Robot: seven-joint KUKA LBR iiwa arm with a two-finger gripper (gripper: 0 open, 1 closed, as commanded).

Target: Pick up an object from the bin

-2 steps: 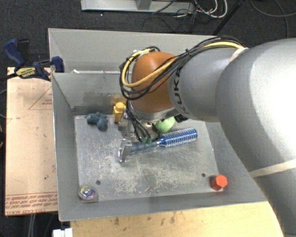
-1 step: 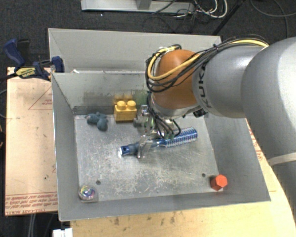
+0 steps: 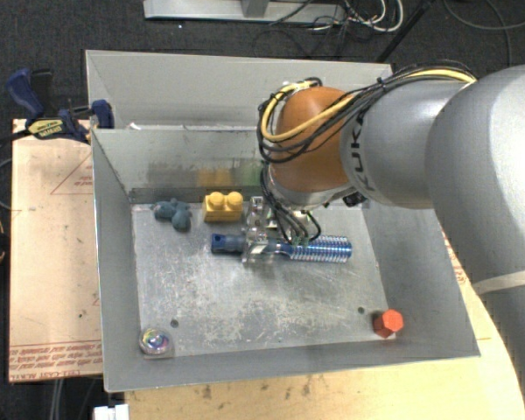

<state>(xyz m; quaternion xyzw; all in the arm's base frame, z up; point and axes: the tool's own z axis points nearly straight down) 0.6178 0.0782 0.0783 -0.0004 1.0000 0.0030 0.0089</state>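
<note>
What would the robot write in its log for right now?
gripper | low over blue brush, middle of bin | brush lies flat on the floor | yellow block just behind

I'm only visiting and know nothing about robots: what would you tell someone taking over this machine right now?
Gripper: down at the long blue ribbed tool in the middle of the bin; grip unclear.
Nearby: yellow toy brick, blue-grey lump.
Front corners: red-orange block, clear marble.
Done: nothing lifted out yet.
Left: grasp one thing, lift it clear.
</note>
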